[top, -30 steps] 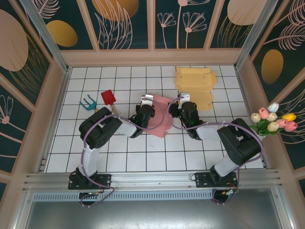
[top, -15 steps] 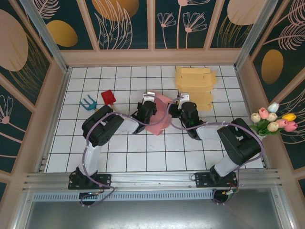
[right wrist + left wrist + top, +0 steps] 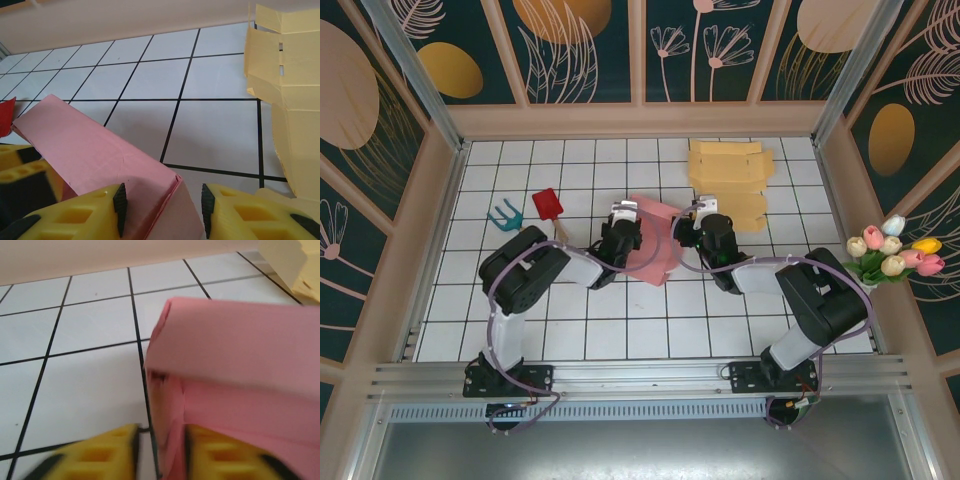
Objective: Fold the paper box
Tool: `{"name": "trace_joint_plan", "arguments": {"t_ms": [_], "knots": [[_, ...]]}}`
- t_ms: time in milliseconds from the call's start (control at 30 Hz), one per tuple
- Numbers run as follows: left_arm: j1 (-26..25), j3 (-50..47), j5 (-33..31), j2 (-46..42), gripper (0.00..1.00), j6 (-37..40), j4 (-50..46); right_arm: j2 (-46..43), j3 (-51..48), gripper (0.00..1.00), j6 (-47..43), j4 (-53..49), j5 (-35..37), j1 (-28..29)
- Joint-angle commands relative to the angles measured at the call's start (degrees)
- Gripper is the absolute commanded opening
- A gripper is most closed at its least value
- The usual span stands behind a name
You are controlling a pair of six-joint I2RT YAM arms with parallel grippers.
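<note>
Painted walls with gold leaves close me in on three sides, and the white tiled table runs from my bases out to them. Pale yellow sheets, flat blanks by the look, lie at the far side, right of centre. Just nearer than them, mid-table, sits the pink box, partly raised, one long wall standing and an end not yet tucked.

My right claw is at that box's right end, fingers parted astride the corner, as a second ago. My left claw is what has changed. Half a second ago it was pushed in against the box's left side and pinched shut. Now it has drawn back a little and its fingers stand apart, astride the lower edge of the left wall, with a gap on the outer side. I judge a crease has just been pressed and I am letting go to reach the next flap; the fold is not finished.

Tulips sit off the table's right edge. A red spade and a teal rake lie well to the left.
</note>
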Motion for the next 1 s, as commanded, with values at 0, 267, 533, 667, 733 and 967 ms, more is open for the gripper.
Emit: {"name": "trace_joint_plan", "arguments": {"t_ms": [0, 267, 533, 667, 733, 967], "knots": [[0.23, -2.29, 4.94, -7.05, 0.51, -2.53, -4.06, 1.55, -0.95, 0.47, 1.36, -5.99, 0.96, 0.13], [0.11, -9.40, 0.38, -15.81, 0.52, -10.74, -14.62, 2.51, -0.04, 0.46, 2.30, -6.40, 1.73, 0.12], [1.40, -16.77, 6.44, -18.77, 0.62, -18.55, -17.98, 3.51, 0.68, 0.47, 2.32, -6.27, 1.32, 0.10], [3.67, -20.22, 9.21, -20.47, 0.63, -18.19, -13.80, 3.92, 0.99, 0.47, 2.04, -6.30, 1.43, 0.11], [4.06, -20.58, 11.41, -20.39, 0.63, -16.80, -11.31, 4.09, 1.09, 0.47, 1.87, -6.42, 1.52, 0.11], [4.21, -17.14, 15.08, -17.26, 0.61, -14.08, -7.43, 3.95, 1.02, 0.46, 1.60, -6.52, 1.17, 0.13]]}}
